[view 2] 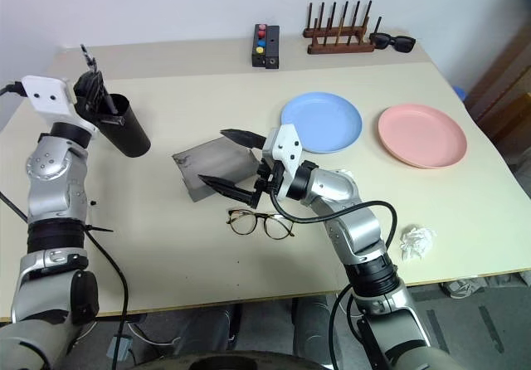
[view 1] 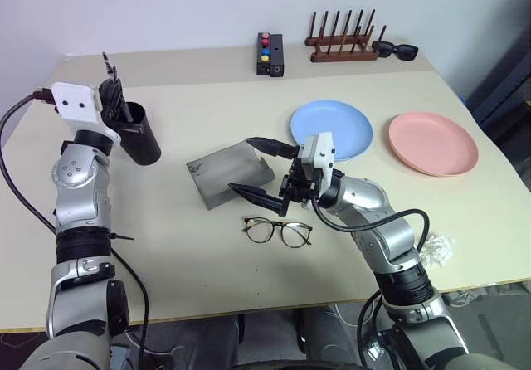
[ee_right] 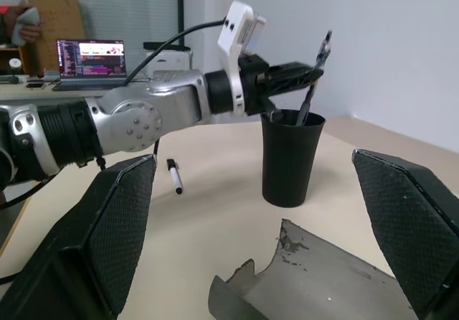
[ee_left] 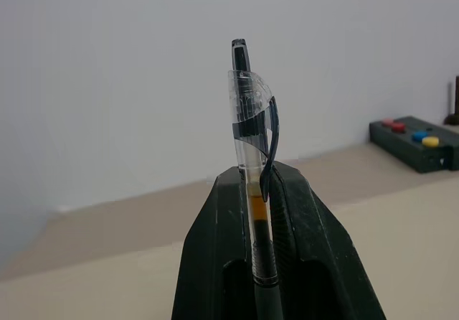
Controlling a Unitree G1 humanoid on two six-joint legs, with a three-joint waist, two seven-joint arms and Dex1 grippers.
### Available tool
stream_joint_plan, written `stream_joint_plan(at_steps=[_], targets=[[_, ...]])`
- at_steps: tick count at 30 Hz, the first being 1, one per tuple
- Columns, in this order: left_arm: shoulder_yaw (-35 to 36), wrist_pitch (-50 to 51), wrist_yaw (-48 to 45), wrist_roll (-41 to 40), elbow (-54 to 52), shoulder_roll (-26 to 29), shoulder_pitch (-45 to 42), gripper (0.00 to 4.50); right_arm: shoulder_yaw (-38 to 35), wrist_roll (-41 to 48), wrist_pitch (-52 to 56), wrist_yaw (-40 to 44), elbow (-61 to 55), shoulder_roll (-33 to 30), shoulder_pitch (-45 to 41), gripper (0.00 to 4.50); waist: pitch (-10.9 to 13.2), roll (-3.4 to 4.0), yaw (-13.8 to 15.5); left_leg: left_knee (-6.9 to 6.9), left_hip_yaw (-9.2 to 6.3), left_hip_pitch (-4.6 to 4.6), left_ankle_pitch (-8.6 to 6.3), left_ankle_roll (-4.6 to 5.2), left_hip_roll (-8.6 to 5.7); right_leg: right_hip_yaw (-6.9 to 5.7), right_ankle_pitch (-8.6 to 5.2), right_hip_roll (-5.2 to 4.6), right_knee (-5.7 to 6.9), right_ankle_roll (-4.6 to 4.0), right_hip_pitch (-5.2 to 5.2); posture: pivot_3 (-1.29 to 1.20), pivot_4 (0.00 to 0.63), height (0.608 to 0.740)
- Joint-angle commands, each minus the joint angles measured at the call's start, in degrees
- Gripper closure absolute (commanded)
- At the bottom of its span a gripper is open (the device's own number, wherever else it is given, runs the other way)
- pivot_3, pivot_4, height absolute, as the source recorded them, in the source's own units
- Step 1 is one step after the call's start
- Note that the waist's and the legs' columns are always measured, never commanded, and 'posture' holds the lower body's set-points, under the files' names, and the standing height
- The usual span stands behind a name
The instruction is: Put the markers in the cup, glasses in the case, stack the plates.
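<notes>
Over the black cup [view 1: 139,135] at the table's left side, the left gripper [view 1: 111,98] is clamping a clear-barrelled pen [ee_left: 252,162] upright, tip pointing down into the rim, while the right gripper [view 1: 264,168], jaws spread wide, is hovering by the grey case [view 1: 228,171] above the wire-framed glasses [view 1: 277,231]

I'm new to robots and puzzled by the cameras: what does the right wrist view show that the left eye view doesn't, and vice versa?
Right wrist view: a marker lying on the table beside the cup, a laptop behind. Left eye view: the glasses, blue plate, pink plate, sunglasses. Both: the cup, the grey case, the left gripper holding a pen at the cup.
</notes>
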Motion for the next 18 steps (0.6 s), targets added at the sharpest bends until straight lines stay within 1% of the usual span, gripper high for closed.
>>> stream_joint_plan(at_steps=[1, 5, 7, 8, 13, 18], targets=[[0.0, 0.5, 0.9, 0.1, -3.6, 0.1, 0.4, 4.46, 0.0, 1.0, -0.3, 0.1, -1.2, 0.6, -0.8, 0.00, 0.0, 0.00, 0.0, 0.00, 0.00, 0.00, 0.00, 0.00, 0.00, 0.00, 0.00, 0.00, 0.00, 0.00, 0.00, 0.00, 0.150, 0.732], [0.0, 1.5, 1.1, -0.4, -4.6, -0.5, 1.1, 4.46, 0.0, 1.0, -0.2, 0.1, -1.2, 0.8, -0.8, 0.00, 0.0, 0.00, 0.0, 0.00, 0.00, 0.00, 0.00, 0.00, 0.00, 0.00, 0.00, 0.00, 0.00, 0.00, 0.00, 0.00, 0.150, 0.732], [0.1, 2.0, 1.6, -0.2, -4.9, -0.7, 1.4, 3.62, 0.0, 1.0, -0.1, 0.0, -1.2, 0.9, -0.8, 0.00, 0.0, 0.00, 0.0, -0.01, 0.00, 0.00, 0.00, 0.00, 0.00, 0.00, 0.00, 0.00, 0.00, 0.00, 0.00, 0.00, 0.150, 0.732], [0.1, 2.2, 1.8, -0.1, -5.0, -0.7, 1.5, 3.30, 0.0, 1.1, -0.1, 0.0, -1.2, 0.9, -0.8, 0.00, 0.0, 0.00, 0.0, -0.01, 0.00, 0.00, 0.00, 0.00, 0.00, 0.00, 0.00, 0.00, 0.00, 0.00, 0.00, 0.00, 0.150, 0.732], [0.1, 2.6, 1.8, -0.4, -5.7, -1.1, 1.9, 0.81, 0.0, 1.1, 0.1, 0.0, -1.2, 1.0, -0.7, 0.00, 0.0, 0.00, 0.0, -0.01, 0.00, 0.01, 0.00, 0.00, 0.00, 0.00, 0.00, 0.00, 0.00, 0.00, 0.00, 0.00, 0.150, 0.732], [0.3, 3.6, 1.6, -1.1, -7.3, -1.8, 2.5, 0.81, 0.0, 1.1, 0.1, 0.1, -1.1, 1.1, -0.8, 0.00, 0.0, 0.00, 0.0, -0.01, 0.00, 0.00, 0.00, 0.00, 0.00, 0.00, 0.00, 0.00, 0.00, 0.00, 0.00, 0.00, 0.150, 0.732]])
